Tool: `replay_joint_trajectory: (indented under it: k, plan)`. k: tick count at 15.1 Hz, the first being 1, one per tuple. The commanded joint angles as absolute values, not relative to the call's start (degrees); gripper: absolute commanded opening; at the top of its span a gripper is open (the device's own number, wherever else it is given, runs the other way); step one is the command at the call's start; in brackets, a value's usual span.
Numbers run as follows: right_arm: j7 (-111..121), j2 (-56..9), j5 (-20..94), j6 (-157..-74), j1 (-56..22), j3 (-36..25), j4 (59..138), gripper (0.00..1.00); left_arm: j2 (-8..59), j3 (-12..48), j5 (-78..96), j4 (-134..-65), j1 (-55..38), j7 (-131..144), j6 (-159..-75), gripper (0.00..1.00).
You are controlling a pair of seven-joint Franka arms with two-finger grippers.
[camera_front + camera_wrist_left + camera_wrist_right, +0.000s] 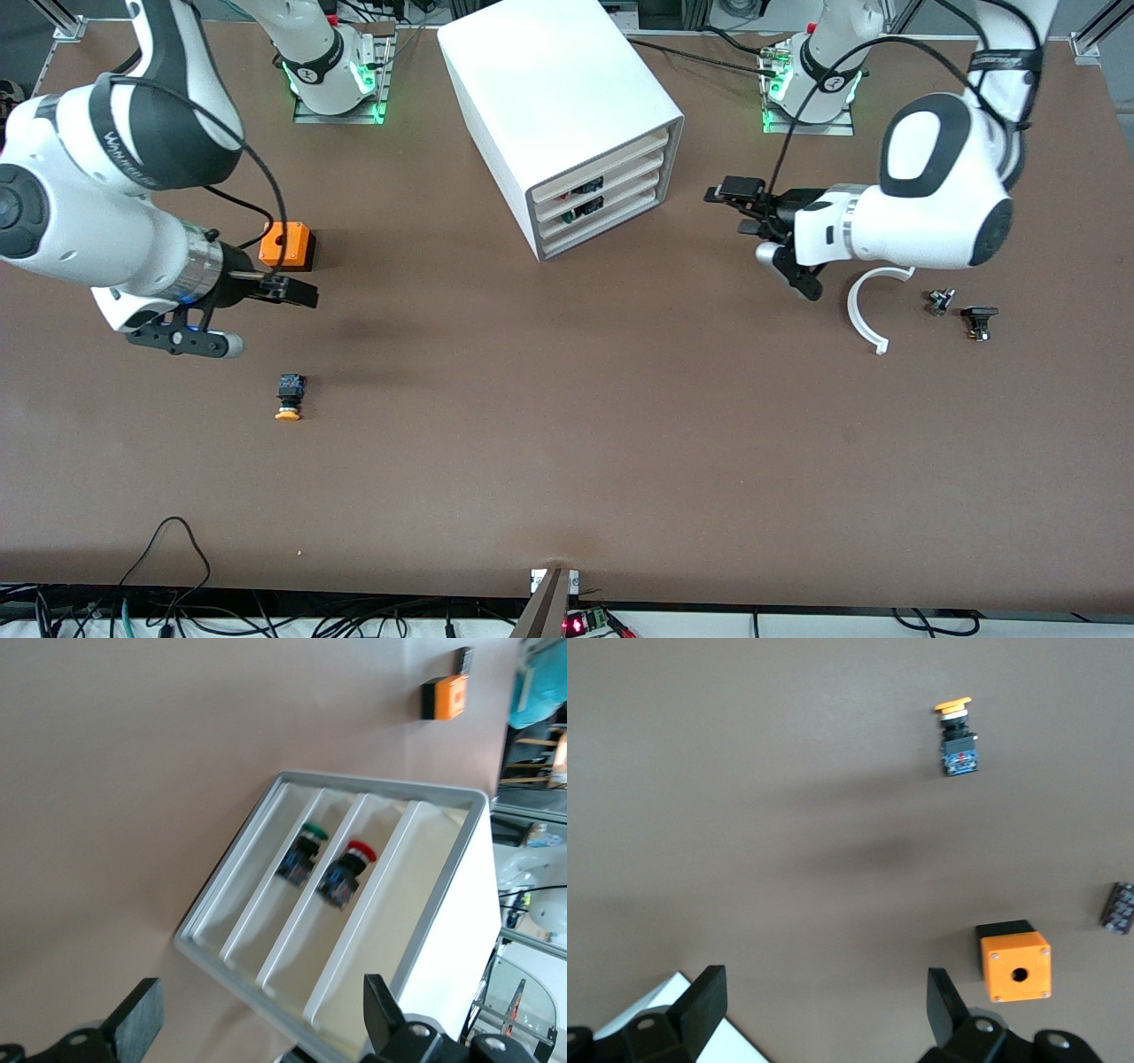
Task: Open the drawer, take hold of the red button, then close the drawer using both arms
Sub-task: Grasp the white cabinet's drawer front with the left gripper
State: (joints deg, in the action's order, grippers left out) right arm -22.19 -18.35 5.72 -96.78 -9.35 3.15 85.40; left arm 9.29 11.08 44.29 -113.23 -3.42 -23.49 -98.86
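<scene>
The white cabinet (549, 97) stands near the robots' bases with all three drawers shut. The middle drawer's cream front (631, 184) shows in the left wrist view (299, 908). The red-capped button (347, 870) lies inside it, above the front's edge. A green-capped button (301, 850) lies in the drawer below. My left gripper (733, 209) is open and empty, in front of the drawers, a short way off; its fingers (137, 1019) frame the cabinet front. My right gripper (301, 294) is open and empty over the table beside the orange box (286, 245).
An orange-yellow-capped button (289, 398) lies nearer the front camera than the right gripper, and shows in the right wrist view (957, 735) with the orange box (1016, 967). A white curved piece (864, 310) and two small dark parts (939, 301) (979, 321) lie under the left arm.
</scene>
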Motion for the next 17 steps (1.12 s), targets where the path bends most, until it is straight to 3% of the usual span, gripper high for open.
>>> replay_joint_trajectory:
  k: [1,7,17]
  plan:
    - [-28.2,-19.8,6.2,-96.3,-11.8,3.0,81.8,1.00,7.9,13.2,51.7,-120.0,-3.2,-31.9,-105.2,0.99]
    - [-38.7,-21.9,6.2,-96.3,-16.6,3.0,78.6,1.00,12.4,14.6,70.3,-129.6,-3.2,-54.0,-109.9,0.94]
    - [-54.2,-27.0,6.2,-96.3,-22.9,3.0,70.9,1.00,16.8,19.1,80.6,-136.1,-4.1,-62.0,-110.0,0.66]
